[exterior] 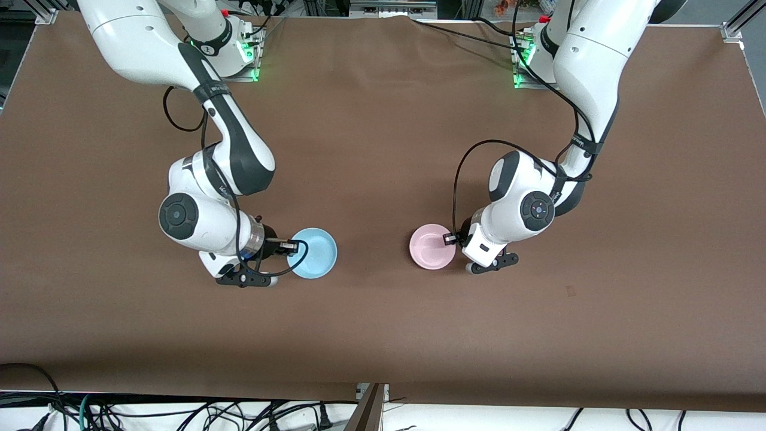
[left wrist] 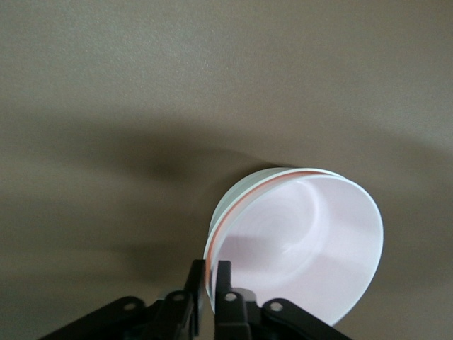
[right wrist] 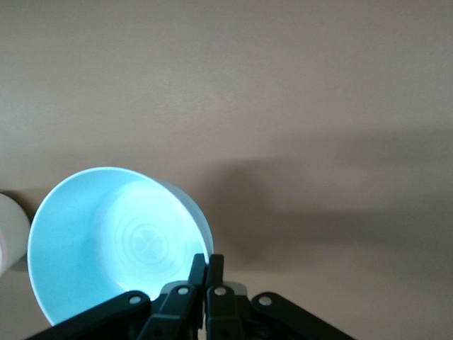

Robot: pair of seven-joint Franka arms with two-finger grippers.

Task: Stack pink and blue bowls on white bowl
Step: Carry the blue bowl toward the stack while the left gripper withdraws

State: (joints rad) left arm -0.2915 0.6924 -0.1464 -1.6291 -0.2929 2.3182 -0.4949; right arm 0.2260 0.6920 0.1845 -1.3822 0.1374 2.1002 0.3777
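The light blue bowl (exterior: 312,252) is toward the right arm's end of the table. My right gripper (exterior: 294,245) is shut on its rim; in the right wrist view the gripper (right wrist: 206,265) pinches the blue bowl's (right wrist: 106,241) wall. The pale pink bowl (exterior: 432,246) is toward the left arm's end. My left gripper (exterior: 450,238) is slightly open at its rim, as the left wrist view shows (left wrist: 210,273). There a white outer wall (left wrist: 237,191) hugs the pink bowl (left wrist: 304,248), so it seems nested in the white bowl. No separate white bowl shows in the front view.
The brown table cover (exterior: 371,149) stretches all around the two bowls. A pale rounded thing (right wrist: 8,230) shows at the edge of the right wrist view. Cables hang below the table's front edge (exterior: 179,413).
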